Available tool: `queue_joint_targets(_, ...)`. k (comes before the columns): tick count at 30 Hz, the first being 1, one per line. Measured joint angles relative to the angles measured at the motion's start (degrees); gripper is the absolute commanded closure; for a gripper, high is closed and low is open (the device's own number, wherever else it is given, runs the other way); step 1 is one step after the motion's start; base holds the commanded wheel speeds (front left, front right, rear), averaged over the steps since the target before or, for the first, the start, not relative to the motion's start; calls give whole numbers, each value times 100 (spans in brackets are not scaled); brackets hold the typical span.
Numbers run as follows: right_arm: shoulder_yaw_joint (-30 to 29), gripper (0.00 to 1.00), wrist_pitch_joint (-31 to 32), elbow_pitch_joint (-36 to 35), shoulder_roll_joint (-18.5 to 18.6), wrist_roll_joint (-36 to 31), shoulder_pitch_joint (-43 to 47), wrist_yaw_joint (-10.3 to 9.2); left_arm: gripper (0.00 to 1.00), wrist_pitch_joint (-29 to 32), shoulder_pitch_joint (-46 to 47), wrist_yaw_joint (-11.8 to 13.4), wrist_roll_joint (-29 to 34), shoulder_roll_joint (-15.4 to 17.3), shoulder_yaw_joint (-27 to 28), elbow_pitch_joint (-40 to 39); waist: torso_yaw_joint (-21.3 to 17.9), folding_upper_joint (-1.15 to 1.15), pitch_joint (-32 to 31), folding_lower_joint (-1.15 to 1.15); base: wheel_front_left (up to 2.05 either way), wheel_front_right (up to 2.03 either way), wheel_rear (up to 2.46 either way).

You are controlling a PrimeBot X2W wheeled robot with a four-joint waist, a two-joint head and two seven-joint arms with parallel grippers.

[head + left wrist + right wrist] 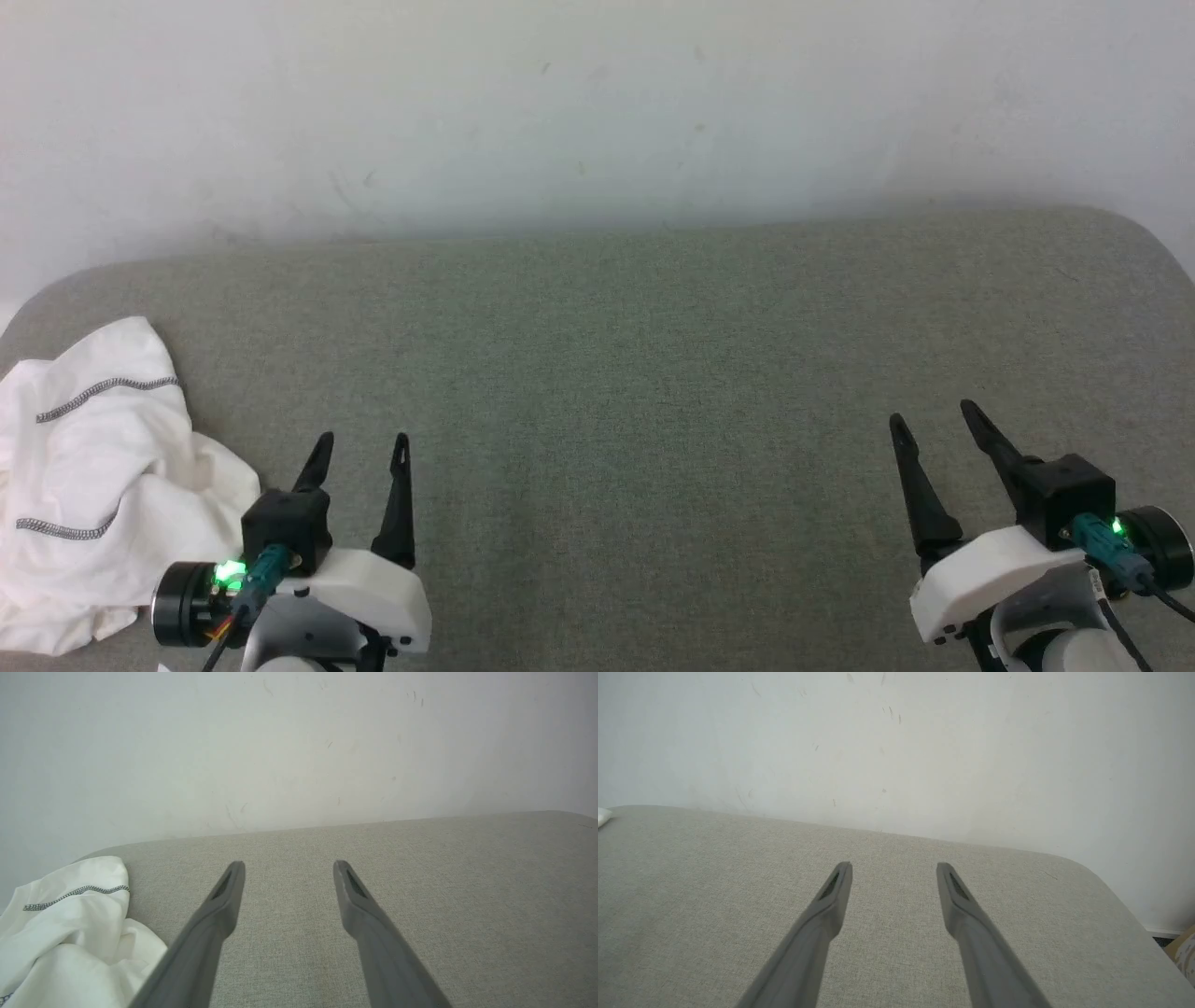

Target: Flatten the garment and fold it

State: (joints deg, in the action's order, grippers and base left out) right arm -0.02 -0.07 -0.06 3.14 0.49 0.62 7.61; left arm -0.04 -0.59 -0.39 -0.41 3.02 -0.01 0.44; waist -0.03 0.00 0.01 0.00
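White thin fabric garment [93, 485], grey-stitched, crumpled at left end of grey cloth-covered bench [653, 373] beside spread, empty left claw [363, 439]; right claw [932, 413] spread too; judged light, limp, best pinched at hem.

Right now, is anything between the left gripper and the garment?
Nothing visible. The garment lies crumpled just left of the open left gripper, with only bare grey cushion between them.

garment [89, 485] crumpled in a white heap at the grey surface's [653, 392] far-left edge; grey-stitched hems showing; unfolded, not flattened
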Motion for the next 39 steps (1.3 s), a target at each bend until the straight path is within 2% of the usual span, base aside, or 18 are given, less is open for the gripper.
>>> queue_joint_targets(20,-43,0,-224,60,0,215,8,0,0,-212,2,-7,-272,-1,-55,27,116,0,12,0,0,0,0)
queue_joint_targets(39,-29,0,-445,60,-1,265,10,0,0,-455,14,-7,-535,0,62,21,665,0,54,0,0,0,0)
